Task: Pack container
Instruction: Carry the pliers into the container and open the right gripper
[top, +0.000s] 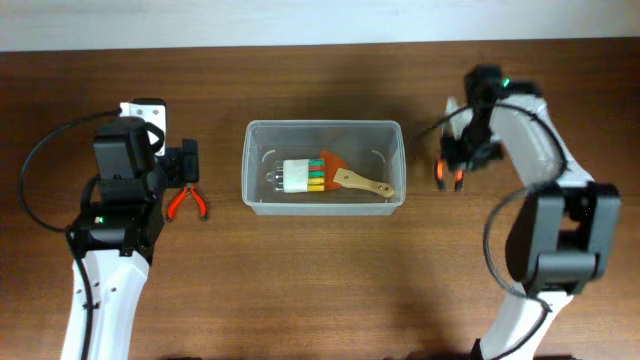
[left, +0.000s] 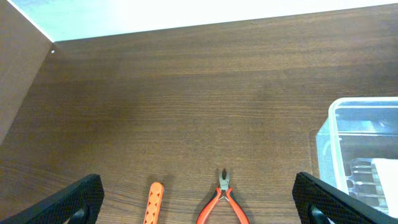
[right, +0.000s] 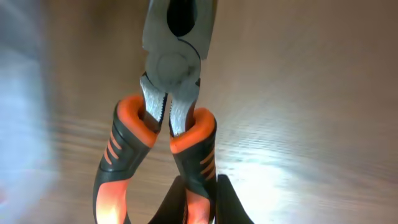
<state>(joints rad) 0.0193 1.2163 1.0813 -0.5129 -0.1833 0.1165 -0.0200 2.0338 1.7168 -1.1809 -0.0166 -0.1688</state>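
Observation:
The container (top: 246, 170), a large clear rectangular bin, stands mid-table; its corner shows in the left wrist view (left: 348, 112). Inside lie a small clear case with coloured pieces (top: 298, 175) and a wooden-handled orange brush (top: 352, 178). My right gripper (top: 453, 160) is to the right of the bin and shut on one handle of orange-and-black pliers (right: 169, 74), held above the table (right: 199, 202). My left gripper (left: 199, 208) is open, left of the bin. Small red cutters (left: 222, 198) lie on the table between its fingers.
A flat orange strip (left: 153, 202) lies left of the red cutters (top: 187, 203). The table's back edge and a wall (left: 186, 15) run along the far side. Bare wood lies between the left gripper and the container.

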